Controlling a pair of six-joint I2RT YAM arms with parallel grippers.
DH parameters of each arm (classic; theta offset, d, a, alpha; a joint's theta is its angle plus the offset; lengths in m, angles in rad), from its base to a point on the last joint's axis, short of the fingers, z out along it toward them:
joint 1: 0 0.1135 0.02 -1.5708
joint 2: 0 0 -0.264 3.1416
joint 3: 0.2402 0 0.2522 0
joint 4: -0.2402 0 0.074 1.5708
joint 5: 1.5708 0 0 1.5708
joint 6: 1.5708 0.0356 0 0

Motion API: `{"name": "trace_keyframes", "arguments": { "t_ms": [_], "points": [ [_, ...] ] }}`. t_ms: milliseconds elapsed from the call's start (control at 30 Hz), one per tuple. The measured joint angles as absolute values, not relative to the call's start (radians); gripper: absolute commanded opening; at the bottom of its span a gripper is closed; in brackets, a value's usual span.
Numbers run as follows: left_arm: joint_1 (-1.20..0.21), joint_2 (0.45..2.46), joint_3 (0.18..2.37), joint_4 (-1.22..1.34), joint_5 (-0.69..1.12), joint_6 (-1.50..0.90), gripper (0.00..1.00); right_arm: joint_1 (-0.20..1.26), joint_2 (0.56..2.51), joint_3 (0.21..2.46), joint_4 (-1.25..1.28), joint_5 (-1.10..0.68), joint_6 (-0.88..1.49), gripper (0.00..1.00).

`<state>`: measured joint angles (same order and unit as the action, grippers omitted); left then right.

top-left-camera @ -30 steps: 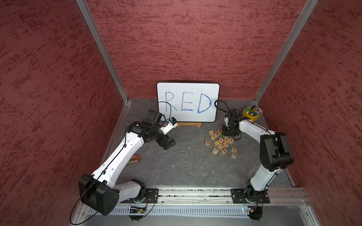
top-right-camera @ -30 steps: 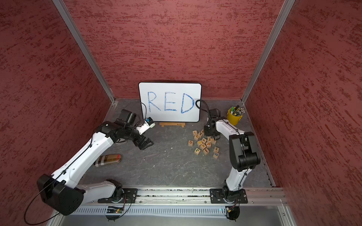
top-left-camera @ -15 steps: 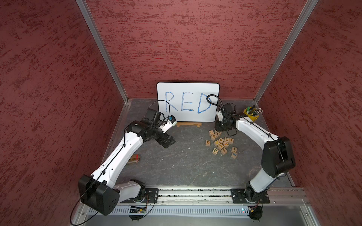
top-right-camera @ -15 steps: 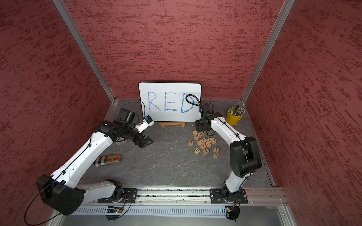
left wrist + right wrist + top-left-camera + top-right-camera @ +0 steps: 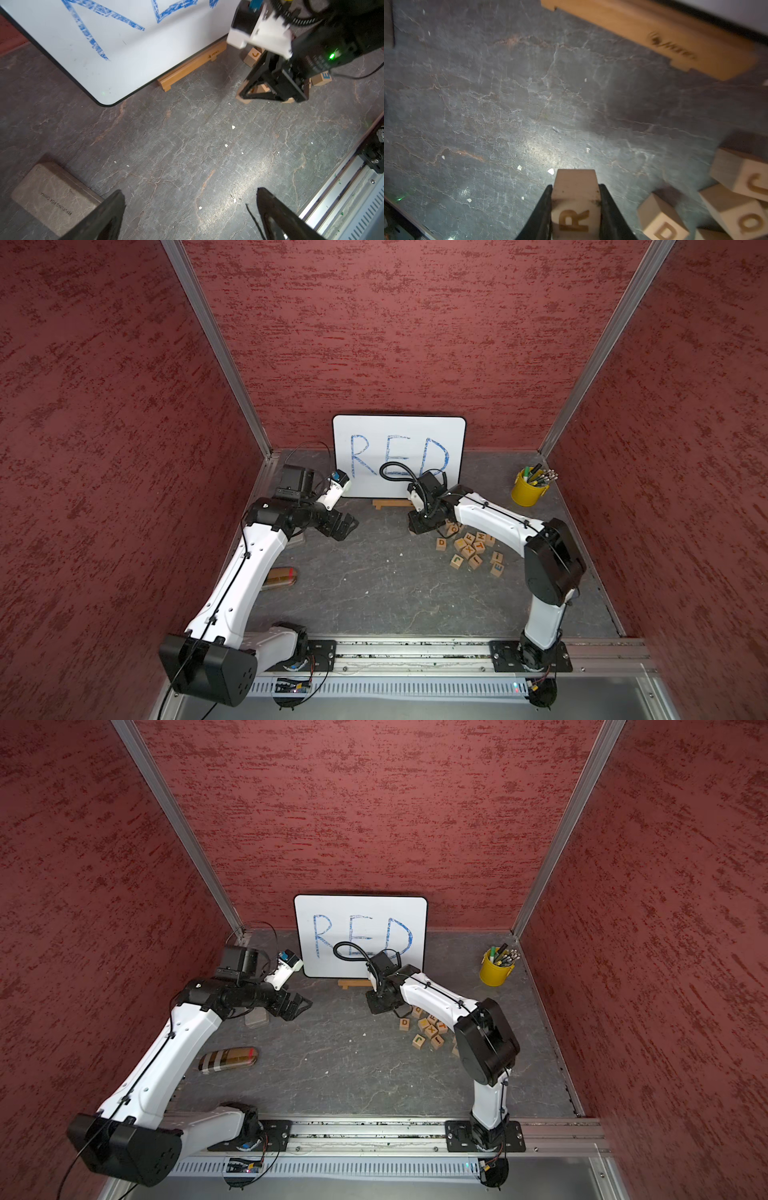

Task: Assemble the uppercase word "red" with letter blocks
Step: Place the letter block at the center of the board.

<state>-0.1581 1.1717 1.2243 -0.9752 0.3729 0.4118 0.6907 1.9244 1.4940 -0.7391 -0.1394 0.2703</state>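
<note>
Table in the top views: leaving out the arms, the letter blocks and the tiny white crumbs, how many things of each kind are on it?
whiteboard: 1
wooden stand: 1
yellow cup of pens: 1
brown cylinder: 1
grey slab: 1
Total: 5

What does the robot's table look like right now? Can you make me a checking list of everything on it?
Surface: dark grey stone-look tabletop, a few white crumbs.
Job's things: R block pinched in the right gripper; D block at the pile's edge; red E not made out.
Clutter: other letter blocks, yellow pen cup, brown bottle lying down, flat grey pad.
Grippers: left gripper open, empty; right gripper shut on the R block.
Cables: black hose loops over the right wrist, in front of the whiteboard.
Surroundings: red walls; whiteboard says RED in blue, on a wooden stand; metal rail in front.
</note>
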Motion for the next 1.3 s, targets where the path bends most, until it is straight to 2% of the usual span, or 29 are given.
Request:
{"name": "trace_keyframes", "arguments": {
  "t_ms": [267,800,933,1067,1300],
  "points": [
    [-0.146,1.142,1.223,-1.000,0.426,0.439,0.99,0.764,2.055,1.617,-0.738,-0.154,0.293,0.29],
    [-0.113,1.087,1.177,-1.110,0.530,0.533,0.99,0.776,2.162,1.704,-0.765,-0.135,0.302,0.31],
    [-0.112,1.078,1.177,-1.115,0.536,0.537,1.00,0.777,2.164,1.707,-0.776,-0.126,0.304,0.36],
    [-0.112,1.077,1.177,-1.122,0.542,0.537,0.99,0.780,2.164,1.708,-0.776,-0.125,0.309,0.48],
    [-0.112,1.068,1.174,-1.124,0.541,0.536,0.99,0.782,2.164,1.708,-0.776,-0.123,0.311,0.51]
  ]
}}
